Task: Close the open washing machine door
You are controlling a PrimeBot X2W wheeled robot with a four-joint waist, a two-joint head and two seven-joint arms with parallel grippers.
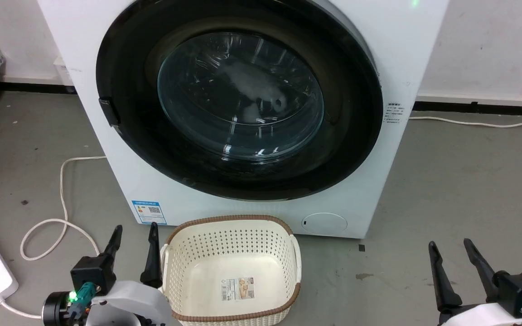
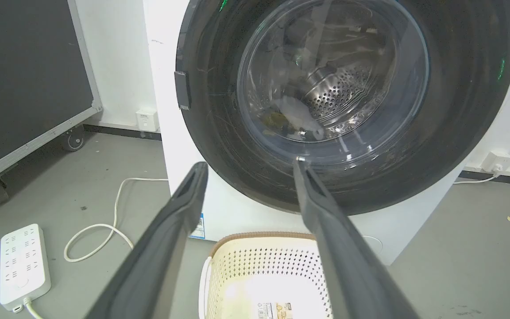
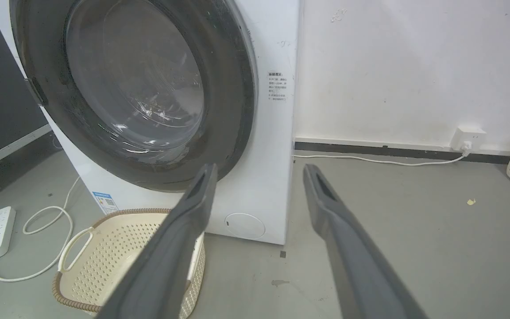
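Washing machine door (image 1: 241,97) sits flush on the white machine front (image 1: 120,190), looks shut, task seems done; left hand (image 1: 135,228) beside basket (image 1: 197,258) and right hand (image 1: 450,244) both spread, empty, well back.

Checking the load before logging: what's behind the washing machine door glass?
Behind the washing machine door: perforated steel drum and something pale lying low; glare hides the rest.
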